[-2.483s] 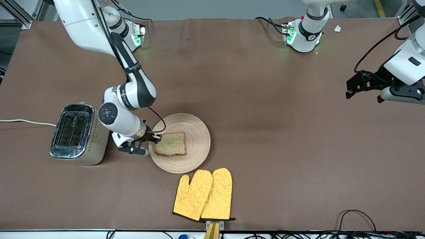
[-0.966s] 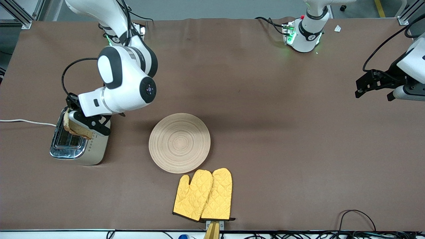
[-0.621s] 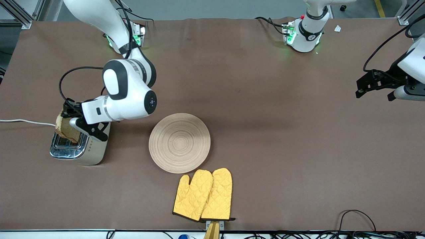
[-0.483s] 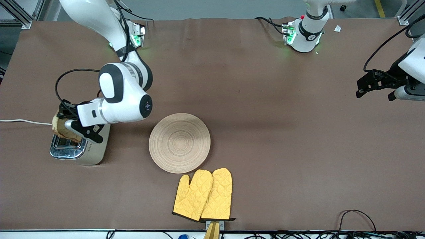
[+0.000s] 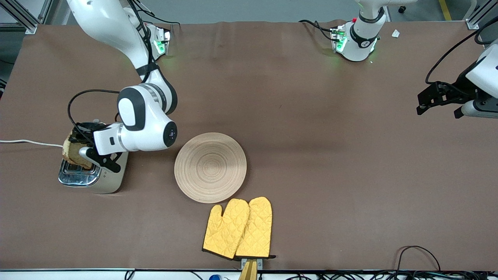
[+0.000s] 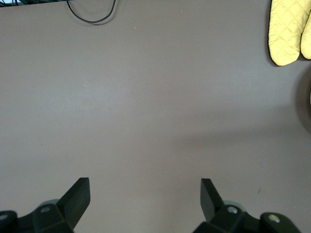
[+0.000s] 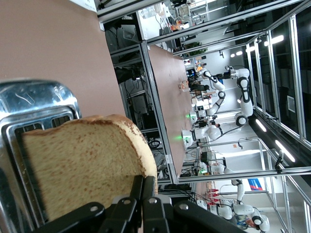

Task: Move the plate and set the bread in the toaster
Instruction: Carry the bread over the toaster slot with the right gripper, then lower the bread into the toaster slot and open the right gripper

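Right gripper (image 5: 79, 147): over the toaster's chrome top, fingers clamped on the bread, which it holds upright on edge
Bread (image 5: 71, 153): a speckled tan slice with a brown crust, in the air above the slots; the right wrist view shows its lower edge at the slot mouth (image 7: 77, 165), and how far in it sits cannot be told
Toaster (image 5: 91, 177): stands at the right arm's end of the table, at about nine o'clock from the plate and well apart from it; a white cord (image 5: 27, 142) runs off from it toward the table's edge
Plate (image 5: 210, 167): lies flat and bare, ring grooves showing, near the middle of the table
Oven mitts (image 5: 238, 228): a yellow quilted pair lying side by side at about five o'clock from the plate, fingertips touching or just short of its rim, nearer the front camera
Left gripper (image 5: 439, 98): waits in the air over the left arm's end of the table, at about two o'clock from the plate; the left wrist view shows its fingers (image 6: 77, 194) spread wide apart with nothing between them
Surface: a brown cloth (image 5: 319, 155) covers the whole table, smooth with faint creases; black cables (image 5: 418, 252) loop along the edge nearest the front camera
Room: the right wrist view shows metal framing (image 7: 146, 92), further brown tables and other white robot arms (image 7: 243, 97) under ceiling lights
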`<state>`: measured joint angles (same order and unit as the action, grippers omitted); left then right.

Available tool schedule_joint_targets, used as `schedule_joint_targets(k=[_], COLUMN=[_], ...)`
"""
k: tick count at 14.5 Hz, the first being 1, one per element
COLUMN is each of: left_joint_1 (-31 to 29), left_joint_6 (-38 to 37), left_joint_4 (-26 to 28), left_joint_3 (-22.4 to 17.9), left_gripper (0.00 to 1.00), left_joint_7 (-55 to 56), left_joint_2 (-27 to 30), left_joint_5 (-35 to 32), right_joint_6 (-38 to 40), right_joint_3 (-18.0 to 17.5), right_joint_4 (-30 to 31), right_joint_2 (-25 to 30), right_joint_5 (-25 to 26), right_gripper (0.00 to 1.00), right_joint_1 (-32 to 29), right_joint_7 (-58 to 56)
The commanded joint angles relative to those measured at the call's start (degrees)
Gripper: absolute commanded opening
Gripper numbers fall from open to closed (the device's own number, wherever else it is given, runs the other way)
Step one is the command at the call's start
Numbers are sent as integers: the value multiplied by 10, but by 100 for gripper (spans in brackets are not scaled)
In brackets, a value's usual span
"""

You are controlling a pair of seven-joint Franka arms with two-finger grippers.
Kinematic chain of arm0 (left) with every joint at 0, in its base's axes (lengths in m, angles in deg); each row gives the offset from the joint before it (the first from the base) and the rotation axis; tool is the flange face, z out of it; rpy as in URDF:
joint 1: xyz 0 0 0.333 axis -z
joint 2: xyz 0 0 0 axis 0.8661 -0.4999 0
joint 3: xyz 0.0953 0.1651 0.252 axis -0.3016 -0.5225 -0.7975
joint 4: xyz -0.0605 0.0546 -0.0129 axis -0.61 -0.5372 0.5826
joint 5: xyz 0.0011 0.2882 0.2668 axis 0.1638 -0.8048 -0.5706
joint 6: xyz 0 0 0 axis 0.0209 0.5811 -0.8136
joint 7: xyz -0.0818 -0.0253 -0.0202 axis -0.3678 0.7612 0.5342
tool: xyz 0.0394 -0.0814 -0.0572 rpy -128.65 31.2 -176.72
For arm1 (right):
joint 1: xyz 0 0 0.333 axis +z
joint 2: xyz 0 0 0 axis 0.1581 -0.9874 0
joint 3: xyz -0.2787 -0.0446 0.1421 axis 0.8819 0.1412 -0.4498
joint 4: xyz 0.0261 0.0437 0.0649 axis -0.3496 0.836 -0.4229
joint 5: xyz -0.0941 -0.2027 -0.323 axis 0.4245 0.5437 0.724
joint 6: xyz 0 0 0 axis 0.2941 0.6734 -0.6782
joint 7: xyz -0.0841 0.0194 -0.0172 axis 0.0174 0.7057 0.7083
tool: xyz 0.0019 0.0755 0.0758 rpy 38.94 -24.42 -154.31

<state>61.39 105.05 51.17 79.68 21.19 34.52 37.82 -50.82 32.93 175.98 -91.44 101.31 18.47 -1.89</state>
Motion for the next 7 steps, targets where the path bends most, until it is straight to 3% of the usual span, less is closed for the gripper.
schedule_joint_targets(k=[1, 7], left_joint_1=[-5, -2], left_joint_6=[-11, -11], left_joint_4=[-5, -5], left_joint_3=[5, 5], left_gripper=[100, 100], left_joint_7=[0, 1], left_joint_2=[2, 2], left_joint_5=[-9, -9], right_joint_6=[-1, -20], right_joint_3=[-3, -4], right_joint_4=[19, 20], right_joint_2=[7, 6], right_joint_5=[14, 13], right_gripper=[0, 0], right_joint_1=[-1, -8], right_joint_7=[19, 20])
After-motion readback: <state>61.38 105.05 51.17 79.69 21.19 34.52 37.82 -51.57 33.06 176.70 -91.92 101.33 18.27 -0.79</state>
